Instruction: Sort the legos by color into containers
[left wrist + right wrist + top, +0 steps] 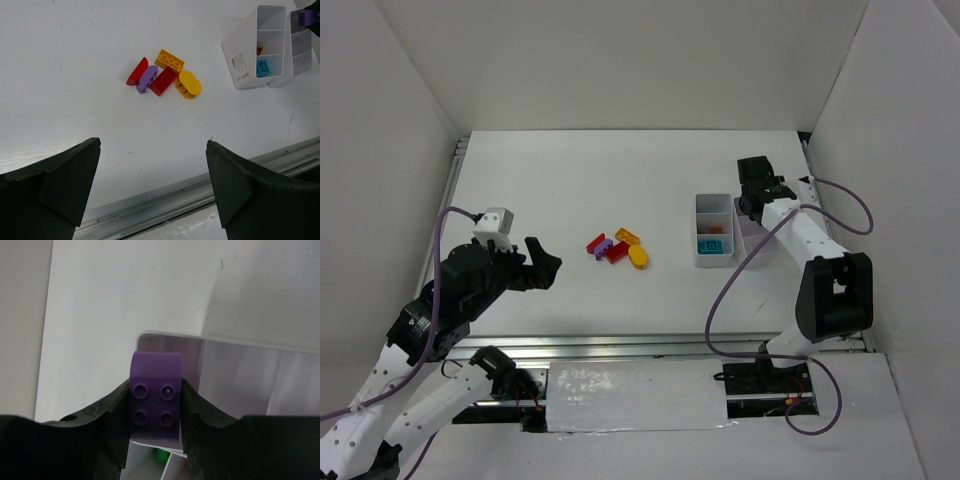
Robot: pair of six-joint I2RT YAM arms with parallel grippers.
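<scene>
Five legos lie in a loose cluster mid-table: a red oval, a purple oval, a red brick, an orange brick and a yellow oval. The white containers tray stands to their right, with a teal brick and an orange piece in its compartments. My right gripper is shut on a purple studded brick just above the tray's far rim; a green brick shows below. My left gripper hangs open and empty near the front left, short of the cluster.
White walls enclose the table on the left, back and right. A metal rail runs along the near edge under my left gripper. The right arm's cable loops down in front of the tray.
</scene>
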